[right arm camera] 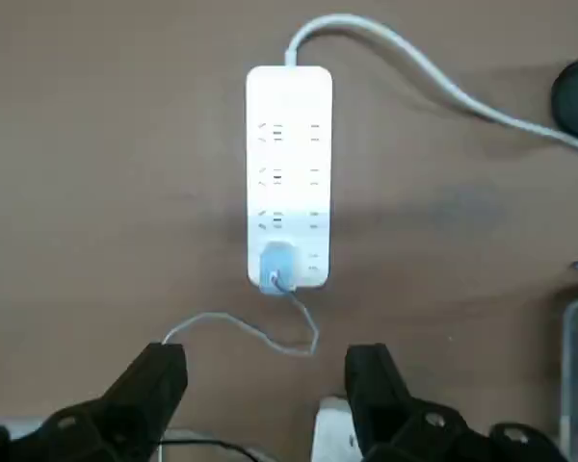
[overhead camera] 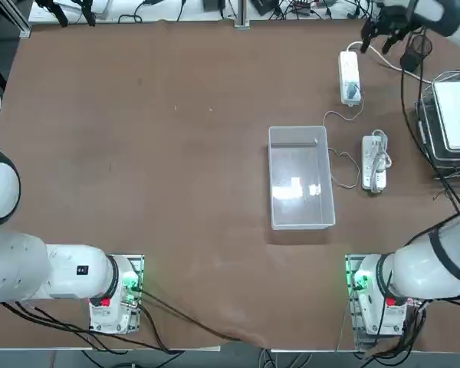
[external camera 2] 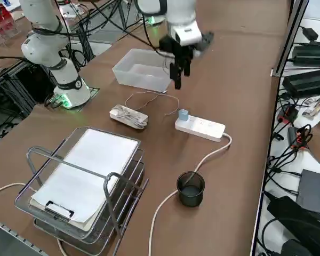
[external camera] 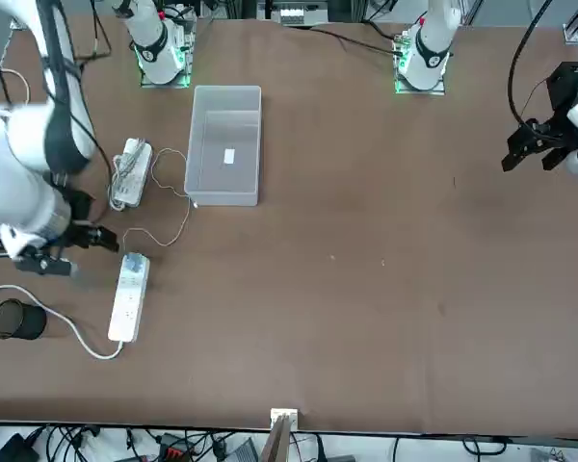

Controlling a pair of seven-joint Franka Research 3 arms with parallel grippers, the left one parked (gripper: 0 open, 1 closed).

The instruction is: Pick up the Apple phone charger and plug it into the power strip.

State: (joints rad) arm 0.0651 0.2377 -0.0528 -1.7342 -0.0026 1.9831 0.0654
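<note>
The Apple phone charger [right arm camera: 277, 267] appears already seated in the power strip [right arm camera: 289, 144], centre frame. The right gripper [right arm camera: 265, 371] hangs wide open and empty; back away clear of the thin cable [right arm camera: 241, 327].

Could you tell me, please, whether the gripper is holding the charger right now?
No: the right gripper hangs open and empty above the table, while the charger sits plugged into the power strip.

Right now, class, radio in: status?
Right gripper open, empty, above the table. Small white-grey charger seated in slim white power strip. Nothing in the way.
</note>
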